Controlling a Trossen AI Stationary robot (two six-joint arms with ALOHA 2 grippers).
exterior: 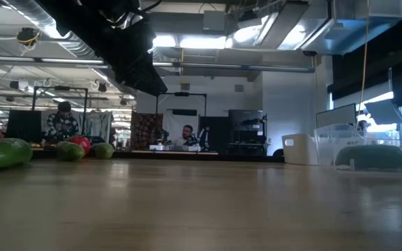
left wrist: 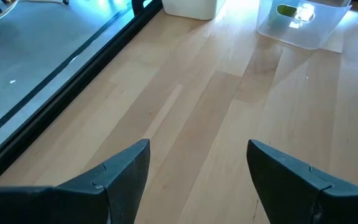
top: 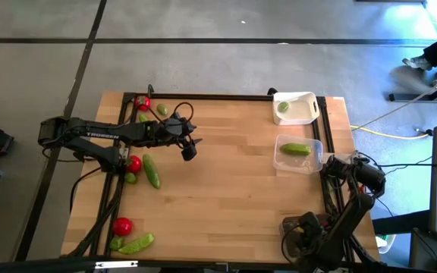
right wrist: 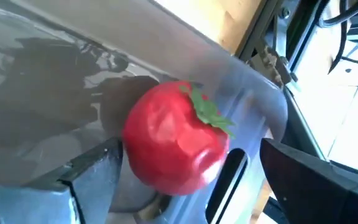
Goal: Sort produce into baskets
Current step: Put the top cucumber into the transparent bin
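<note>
The right gripper (right wrist: pixel 185 186) has jaws spread wide, a red tomato (right wrist: pixel 174 138) lying loose between them inside the grey basket (right wrist: pixel 55 81). Left gripper (left wrist: pixel 197 180), jaws parted and empty, hangs nearer the remaining produce (top: pixel 152 171) on the counter (top: pixel 226 189).

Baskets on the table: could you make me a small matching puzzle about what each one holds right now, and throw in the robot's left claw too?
Column one:
1. white basket
2. clear basket
3. dark grey basket
4. left gripper

Column two:
A. a long green pod
B. a red tomato
C. nothing, open above bare wood
D. a small round green piece

Pairs: 1-D, 2-A, 3-B, 4-C
</note>
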